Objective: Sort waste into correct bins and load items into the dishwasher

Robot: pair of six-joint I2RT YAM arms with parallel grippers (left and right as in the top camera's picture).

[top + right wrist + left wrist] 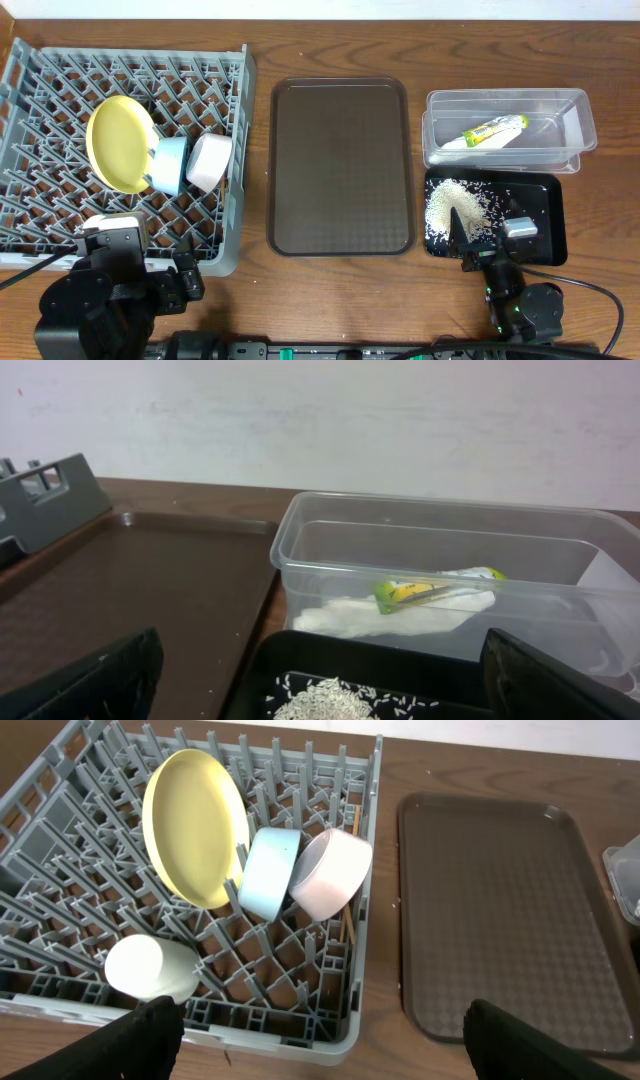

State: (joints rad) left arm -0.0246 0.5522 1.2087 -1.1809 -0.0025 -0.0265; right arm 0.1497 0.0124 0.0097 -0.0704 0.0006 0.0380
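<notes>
The grey-blue dishwasher rack [40, 90] holds the yellow plate [118, 142], the light-blue bowl [168, 165] and the white bowl [209, 162], all standing on edge. In the left wrist view a white cup [150, 967] lies near the rack's front, and a chopstick [350, 925] pokes through the lattice. The clear tub [585, 120] contains the wrapper [495, 130] on the white napkin [350, 615]. Rice crumbs [455, 205] lie in the black tray [545, 195]. My left gripper [320, 1045] hangs open at the rack's near right corner. My right gripper [320, 685] is open and empty over the black tray's front.
A large dark-brown serving tray [340, 165] lies between the rack and the two bins. Both arms sit at the table's front edge, the left arm [100, 300] low on the left and the right arm [520, 305] low on the right. A pale wall backs the table.
</notes>
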